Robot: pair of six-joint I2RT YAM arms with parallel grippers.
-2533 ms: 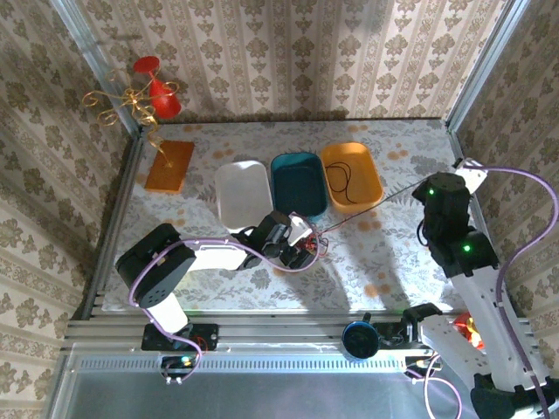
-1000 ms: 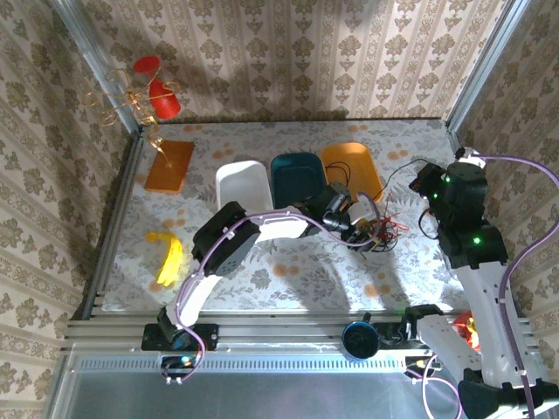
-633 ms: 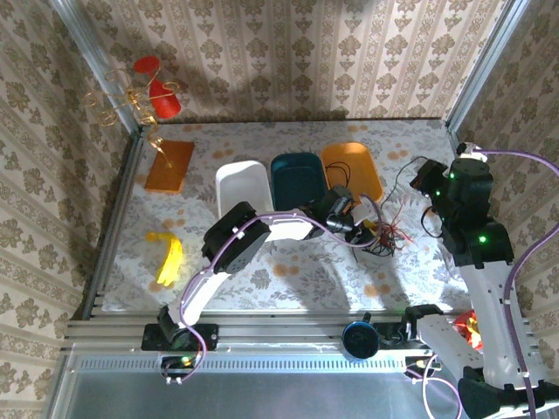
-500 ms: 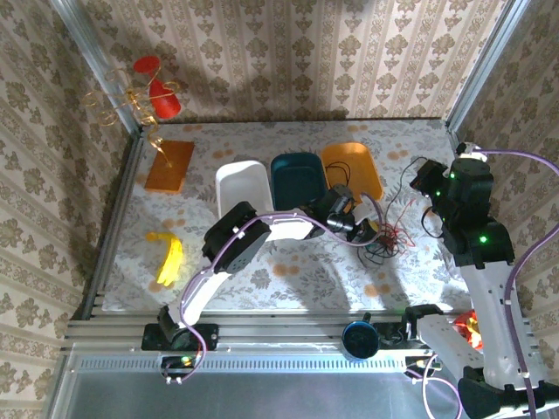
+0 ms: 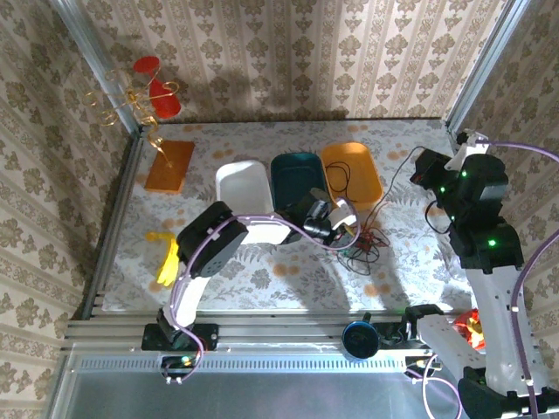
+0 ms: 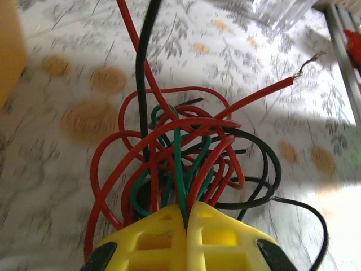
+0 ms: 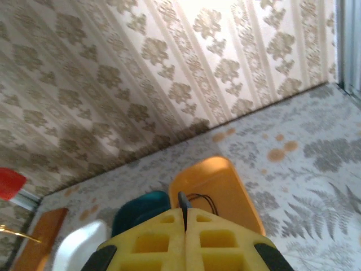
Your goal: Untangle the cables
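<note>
the left gripper [image 6: 186,214] is clenched on the cables [image 6: 180,152], with a green strand pinched between its yellow fingertips. the bundle sits right of the middle of the table [image 5: 262,271], about halfway between its far and near edges and just on the near side of the orange tray [image 5: 371,196]; i cannot tell if it touches the surface. the right gripper [image 7: 184,212] is closed too, and a black strand [image 7: 181,197] stands out between its tips. i think the main danger is that a pull apart tightens the knot, because the red, green and black loops cross many times. the thin green strand may also slip from the pads. the left wrist view shows which colour is pinched and how the loops cross, which the top view is too small to give. the top view shows a thin dark line from the bundle toward the right gripper near the right edge, and a loose black cable [image 5: 339,181] in the orange tray.
</note>
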